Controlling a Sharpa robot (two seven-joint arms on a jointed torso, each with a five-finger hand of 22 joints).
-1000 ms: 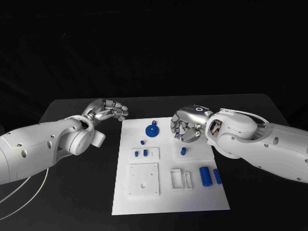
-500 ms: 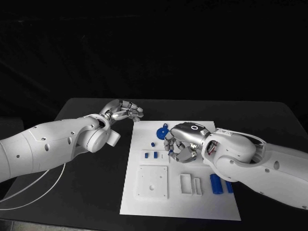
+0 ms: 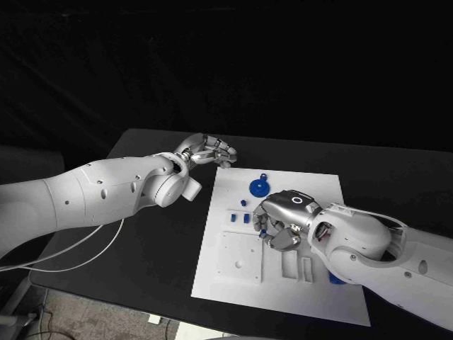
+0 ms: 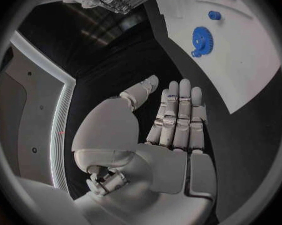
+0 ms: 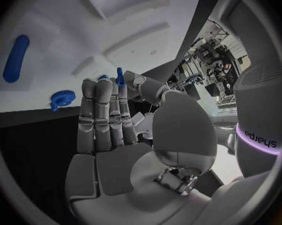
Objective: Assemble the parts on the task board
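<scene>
looking down from my head, i see the white board (image 3: 288,297) lying in the middle of the black table (image 3: 410,177), its long side running away from me. my right hand (image 3: 277,221) hangs over the middle of the board with its fingers curled downward, and from here i cannot tell what, if anything, is between them. my right wrist camera shows more: a small blue peg (image 5: 120,76) stands up at my fingertips (image 5: 110,92), pinched there between thumb and finger, with the rest of the fingers straight and side by side.

my left hand (image 3: 208,150) is off the board, above the table just beside the board's far left corner. from my head its fingers look loosely bent; my left wrist camera shows the hand (image 4: 172,120) with fingers straight, close together and holding nothing, thumb apart.

on the board the parts are blue and white, some large. a round gear (image 3: 259,187) lies at the far end; my left wrist camera also shows the gear (image 4: 200,38) with toothed rim. a blue stub (image 3: 335,278) peeks out beside my right forearm. my right wrist camera catches a long blue cylinder (image 5: 16,58) lying flat, and the gear (image 5: 62,98) near the board's edge.
</scene>
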